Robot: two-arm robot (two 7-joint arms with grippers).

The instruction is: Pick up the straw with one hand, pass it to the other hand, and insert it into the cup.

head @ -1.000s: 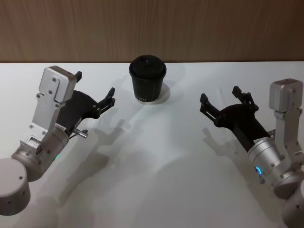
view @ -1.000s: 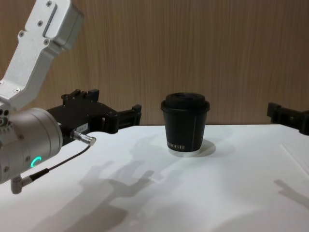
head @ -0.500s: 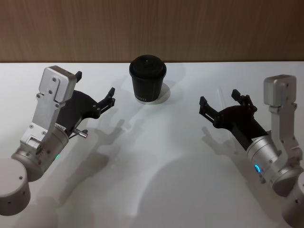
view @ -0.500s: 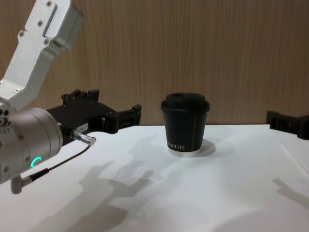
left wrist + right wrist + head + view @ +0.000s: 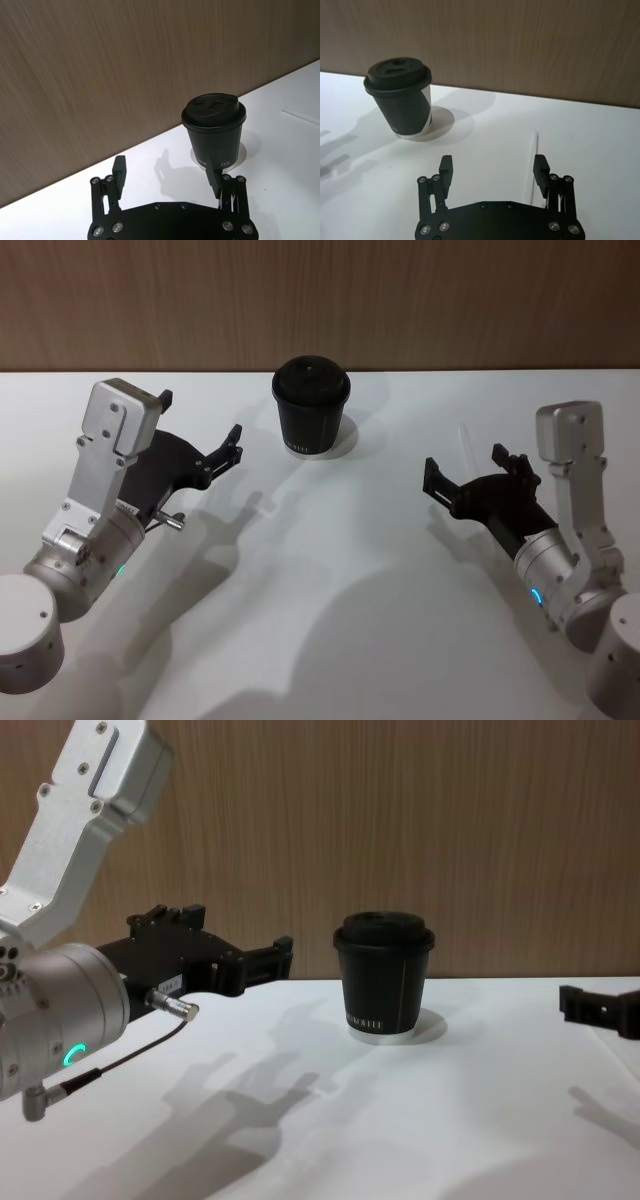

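The black lidded cup (image 5: 312,406) stands upright at the back middle of the white table (image 5: 330,580). The thin white straw (image 5: 535,150) lies flat on the table to the cup's right. My right gripper (image 5: 465,466) hovers low over the straw's near end, open, with one fingertip (image 5: 540,164) close beside the straw. My left gripper (image 5: 200,418) hangs open to the left of the cup (image 5: 214,129), holding nothing. In the left wrist view the straw (image 5: 300,116) shows faintly beyond the cup.
A wooden wall (image 5: 320,300) runs along the table's far edge. A thin black cable with a metal plug (image 5: 172,1005) hangs from my left arm. White tabletop stretches between the two arms.
My right gripper has dropped lower and drawn back slightly over the straw, still open. The left arm and the cup have not moved.
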